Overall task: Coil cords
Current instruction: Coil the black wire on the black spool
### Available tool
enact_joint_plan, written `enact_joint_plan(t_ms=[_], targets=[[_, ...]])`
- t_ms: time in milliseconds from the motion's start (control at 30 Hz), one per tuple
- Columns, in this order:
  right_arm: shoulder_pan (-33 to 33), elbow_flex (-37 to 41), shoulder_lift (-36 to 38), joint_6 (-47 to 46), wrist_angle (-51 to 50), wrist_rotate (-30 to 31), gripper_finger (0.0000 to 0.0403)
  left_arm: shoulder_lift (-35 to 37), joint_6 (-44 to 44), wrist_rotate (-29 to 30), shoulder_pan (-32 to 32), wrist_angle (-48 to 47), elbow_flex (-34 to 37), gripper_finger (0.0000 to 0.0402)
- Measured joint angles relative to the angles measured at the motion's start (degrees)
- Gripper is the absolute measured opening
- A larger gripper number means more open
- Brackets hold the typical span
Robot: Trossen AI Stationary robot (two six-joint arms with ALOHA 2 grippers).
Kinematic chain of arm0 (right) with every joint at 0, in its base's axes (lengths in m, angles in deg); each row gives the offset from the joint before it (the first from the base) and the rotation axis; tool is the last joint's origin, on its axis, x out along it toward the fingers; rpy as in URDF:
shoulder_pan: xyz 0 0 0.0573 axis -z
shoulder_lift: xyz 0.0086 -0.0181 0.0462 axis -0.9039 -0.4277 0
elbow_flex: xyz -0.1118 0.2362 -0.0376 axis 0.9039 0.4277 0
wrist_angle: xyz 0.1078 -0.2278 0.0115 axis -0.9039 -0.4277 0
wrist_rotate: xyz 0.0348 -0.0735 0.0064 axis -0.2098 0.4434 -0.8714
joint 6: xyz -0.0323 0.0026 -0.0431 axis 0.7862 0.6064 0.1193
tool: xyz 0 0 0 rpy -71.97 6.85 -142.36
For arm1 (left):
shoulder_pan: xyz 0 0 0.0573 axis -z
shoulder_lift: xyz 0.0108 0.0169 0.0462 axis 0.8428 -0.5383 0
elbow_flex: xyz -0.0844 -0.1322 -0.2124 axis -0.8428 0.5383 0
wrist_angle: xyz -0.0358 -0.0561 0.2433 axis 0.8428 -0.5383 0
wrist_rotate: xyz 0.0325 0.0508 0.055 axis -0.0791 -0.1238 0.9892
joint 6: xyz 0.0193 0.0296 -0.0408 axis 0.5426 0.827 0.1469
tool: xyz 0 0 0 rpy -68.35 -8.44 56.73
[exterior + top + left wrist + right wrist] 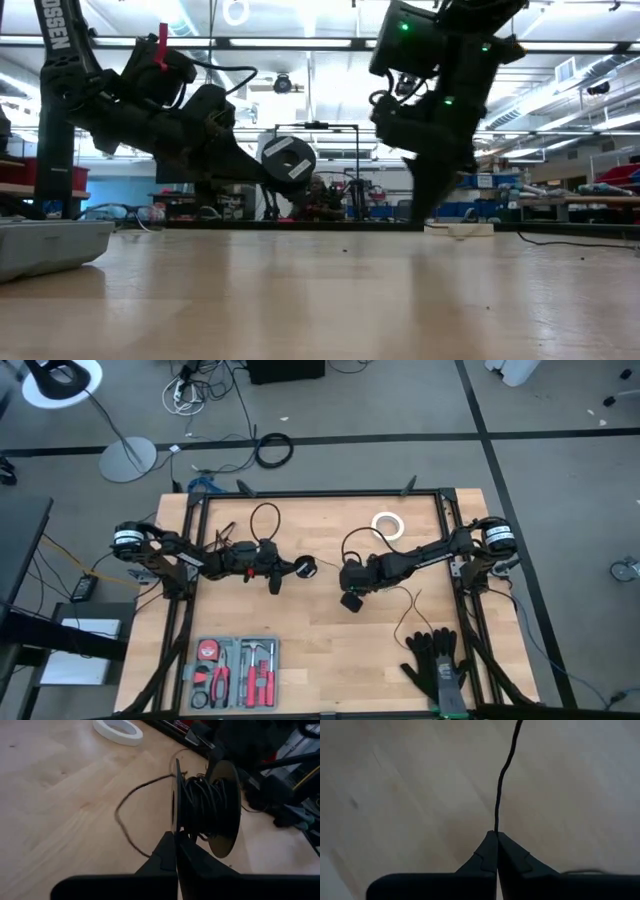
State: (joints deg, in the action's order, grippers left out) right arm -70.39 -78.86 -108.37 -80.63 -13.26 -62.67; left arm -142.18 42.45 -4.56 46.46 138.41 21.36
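A small round black spool (306, 567) with thin black cord wound on it hangs in my left gripper (293, 568) at mid table; in the low view the spool (288, 160) is clear of the tabletop. A loose stretch of the cord (125, 812) trails from the spool over the wood. My right gripper (350, 601), just right of the spool, points down close to the table (425, 212) and is shut on the cord (499, 795). More slack cord (405, 610) lies on the table to its right. My left gripper pinches the rim of one of the spool's flat flanges (175, 831) between its two shut fingers. The fingers come level from the table's left. The spool is lifted clear, its axis tilted, wound cord between the two flanges. My right gripper pinches a single strand of the thin cord (496, 829) at its fingertips. The fingers come from above, pointing down. The cord runs away from the tips, fairly straight, over the wood.
A white tape ring (388, 525) lies at the back right. A tool tray (235, 672) sits at the front left and black gloves (435, 665) at the front right. A black wire loop (265, 517) hangs by the left arm. A frame rail (320, 493) edges the table.
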Motion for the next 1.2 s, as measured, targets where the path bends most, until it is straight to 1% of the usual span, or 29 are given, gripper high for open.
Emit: enact_joint_plan(t_ms=[167,367,467,600,667,833,900,967,1033,1200], targets=[[-2.7,0.0,0.1,-0.7,-5.2,0.9,0.0000,0.0,-0.1,-0.5,-1.5,0.2,0.0,0.0000],[-6.2,0.4,2.4,-2.3,-6.5,2.0,0.0000,0.0,-1.1,-0.6,-2.9,-1.2,0.0,0.0000],[-7.4,2.8,5.6,-4.9,-6.8,4.2,0.0000,0.0,-1.2,-1.8,-2.9,-1.4,0.0,0.0000],[-8.3,8.8,12.1,-9.3,-5.4,5.5,0.0000,0.0,-1.1,-2.6,-2.9,-3.0,0.0,0.0000],[-8.5,12.4,16.3,-10.3,-1.8,6.3,0.0000,0.0,-1.1,-2.5,-2.9,-3.4,0.0,0.0000],[-6.4,21.8,24.7,-11.2,15.9,6.3,0.0000,0.0,-0.2,-2.4,-2.9,-4.3,0.0,0.0000],[-4.7,24.6,26.1,-11.8,23.8,3.5,0.0000,0.0,0.0,-2.3,-2.9,-4.3,0.0,0.0000],[-3.4,26.2,26.4,-11.9,30.7,-0.5,0.0000,0.0,0.1,-1.7,-2.9,-5.3,0.0,0.0000],[-2.7,26.3,26.3,-10.1,33.3,-1.7,0.0000,0.0,0.1,-1.1,-2.9,-6.9,0.0,0.0000],[-1.2,24.9,26.8,-6.2,33.5,-2.5,0.0000,0.0,0.1,-0.2,-2.9,-10.7,0.0,0.0000]])
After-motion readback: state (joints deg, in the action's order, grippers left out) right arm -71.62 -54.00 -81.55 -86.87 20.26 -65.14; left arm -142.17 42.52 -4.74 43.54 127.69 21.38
